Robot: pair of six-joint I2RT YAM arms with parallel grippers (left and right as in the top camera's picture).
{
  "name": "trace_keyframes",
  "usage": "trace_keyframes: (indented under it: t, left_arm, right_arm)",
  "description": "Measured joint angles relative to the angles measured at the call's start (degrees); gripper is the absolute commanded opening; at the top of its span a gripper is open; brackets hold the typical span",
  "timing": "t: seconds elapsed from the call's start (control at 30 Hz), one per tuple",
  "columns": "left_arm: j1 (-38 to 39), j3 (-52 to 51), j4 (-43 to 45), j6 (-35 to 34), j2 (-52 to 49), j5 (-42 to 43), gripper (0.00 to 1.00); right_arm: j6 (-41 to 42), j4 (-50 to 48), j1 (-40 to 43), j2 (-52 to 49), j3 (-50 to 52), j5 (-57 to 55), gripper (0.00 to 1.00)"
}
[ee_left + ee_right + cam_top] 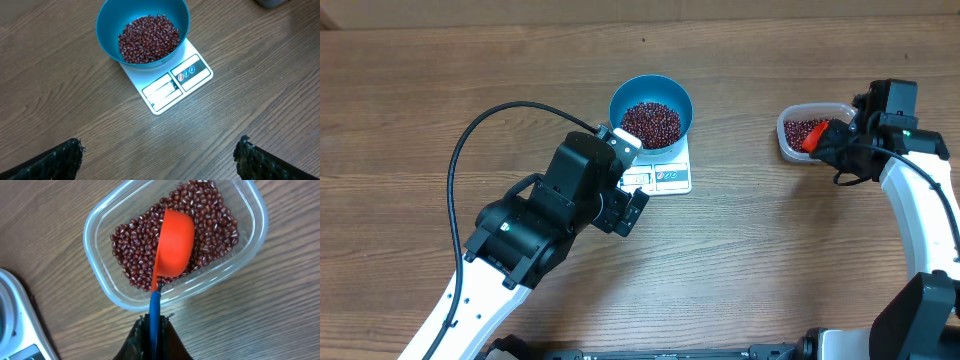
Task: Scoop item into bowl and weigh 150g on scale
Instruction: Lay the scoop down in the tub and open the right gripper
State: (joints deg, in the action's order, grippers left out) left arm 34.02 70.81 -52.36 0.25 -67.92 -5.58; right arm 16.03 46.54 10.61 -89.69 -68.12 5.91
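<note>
The blue bowl (615, 104) (106, 30) stands on the far end of the white scale (671, 178) (176, 84) and holds a heap of dark red beans (651, 122) (148, 39). My left gripper (632, 210) (160, 150) hangs wide open just in front of the scale, with nothing between its fingers. At the far right, my right gripper (835, 142) (155, 322) is shut on the blue handle of an orange scoop (812, 137) (175, 242). The scoop's cup lies on more beans (132, 250) inside a clear tub (785, 142) (95, 245).
A black cable (470, 140) loops from the left arm over the table's left half. In the right wrist view a corner of the scale (12, 325) shows at the lower left, apart from the tub. Bare wooden table lies between scale and tub.
</note>
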Motion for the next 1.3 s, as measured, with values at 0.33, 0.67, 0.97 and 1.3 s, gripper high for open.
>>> trace_keyframes:
  t: [0.33, 0.67, 0.97, 1.3]
  left_arm:
    - [0.0, 0.0, 0.0, 0.0, -0.02, 0.02, 1.0]
    - [0.0, 0.0, 0.0, 0.0, -0.02, 0.02, 1.0]
    - [0.0, 0.0, 0.0, 0.0, -0.02, 0.02, 0.99]
    - [0.0, 0.0, 0.0, 0.0, -0.02, 0.02, 0.99]
  right_arm:
    - [2.86, 0.81, 0.0, 0.0, 0.0, 0.15, 1.0]
    - [3.08, 2.01, 0.0, 0.0, -0.02, 0.22, 1.0]
    - [2.62, 3.1, 0.0, 0.0, -0.02, 0.04, 1.0]
    - [-1.57, 4.09, -0.11, 0.0, -0.02, -0.39, 1.0]
